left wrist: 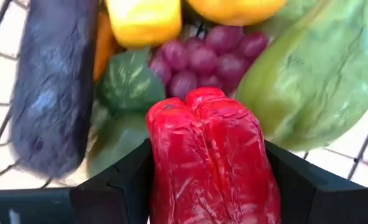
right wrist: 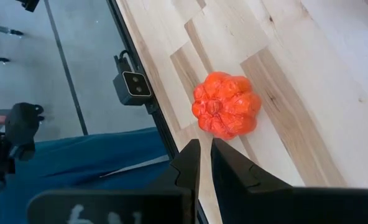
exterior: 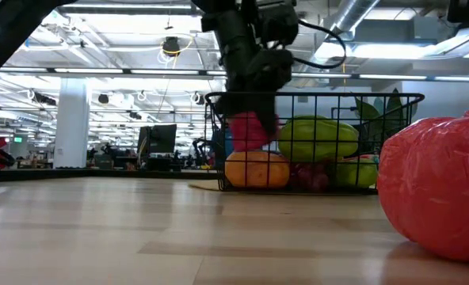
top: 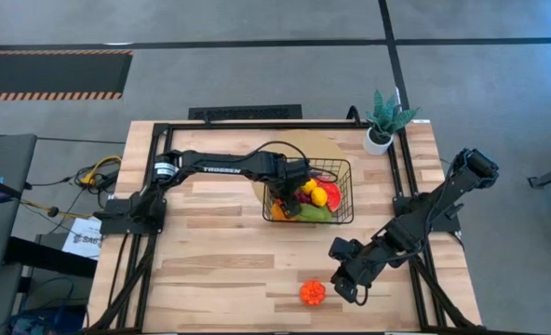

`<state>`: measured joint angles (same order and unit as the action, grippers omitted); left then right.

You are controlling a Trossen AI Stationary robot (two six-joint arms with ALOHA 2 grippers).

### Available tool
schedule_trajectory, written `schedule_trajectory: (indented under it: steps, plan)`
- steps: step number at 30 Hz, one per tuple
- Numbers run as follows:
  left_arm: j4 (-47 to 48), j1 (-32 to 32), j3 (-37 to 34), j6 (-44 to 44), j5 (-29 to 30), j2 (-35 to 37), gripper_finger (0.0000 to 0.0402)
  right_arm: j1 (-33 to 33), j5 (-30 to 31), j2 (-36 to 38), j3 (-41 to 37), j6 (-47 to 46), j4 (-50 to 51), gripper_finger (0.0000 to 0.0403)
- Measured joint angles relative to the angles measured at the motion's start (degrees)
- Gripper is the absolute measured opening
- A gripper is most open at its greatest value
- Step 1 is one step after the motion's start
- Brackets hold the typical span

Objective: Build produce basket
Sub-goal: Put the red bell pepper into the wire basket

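The black wire basket (top: 345, 186) stands at the table's far middle. It holds produce: a purple eggplant (left wrist: 53, 87), grapes (left wrist: 209, 56), yellow pieces (left wrist: 143, 22) and green pieces (left wrist: 321, 74). My left gripper (top: 294, 186) reaches down into the basket, shut on a red pepper (left wrist: 212, 155), which the low view shows below the basket rim (exterior: 314, 97). An orange pepper (top: 313, 293) lies on the wood near the front edge. My right gripper (right wrist: 205, 149) hovers just right of it, slightly open and holding nothing. My left gripper pinches the red pepper by its two opposite sides (left wrist: 162, 168) between its two fingers. The fingers come steeply from above, slanting down into the basket. The pepper hangs lengthwise between them, over the grapes and green pieces. Whether it rests on the produce below, I cannot tell.
A potted green plant (top: 383, 121) stands at the far right corner. A round tan mat (top: 303, 144) lies under the basket's far side. Black frame rails (top: 406, 186) run along the table's edges. Bare wood (top: 210, 251) spreads across the near left.
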<state>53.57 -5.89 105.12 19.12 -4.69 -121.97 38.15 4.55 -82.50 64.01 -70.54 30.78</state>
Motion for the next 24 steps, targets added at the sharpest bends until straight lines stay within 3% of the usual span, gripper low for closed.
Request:
schedule_trajectory:
  steps: [7,12,14,19,24]
  plan:
    - [-1.66,0.28,0.05,0.1,-0.08,-0.18,0.0224,0.0,-0.1,0.0,-0.02,0.0,-0.34,0.0063]
    - [-1.63,0.21,0.07,0.05,-0.09,-0.18,0.0363,0.0,-0.28,0.0,-0.02,-0.02,-0.3,0.0063]
    - [-1.5,0.2,0.07,-0.3,-0.22,-0.16,0.0383,0.0,-0.95,0.0,-0.02,-0.02,-0.38,0.0063]
    - [-1.46,0.17,0.07,-0.42,-3.23,-0.03,0.0342,0.0,-1.87,0.0,-0.02,-0.04,0.01,0.0063]
    - [2.0,0.21,2.38,1.33,-12.54,0.1,0.0318,0.0,-1.99,0.0,-0.02,0.08,0.33,0.0063]
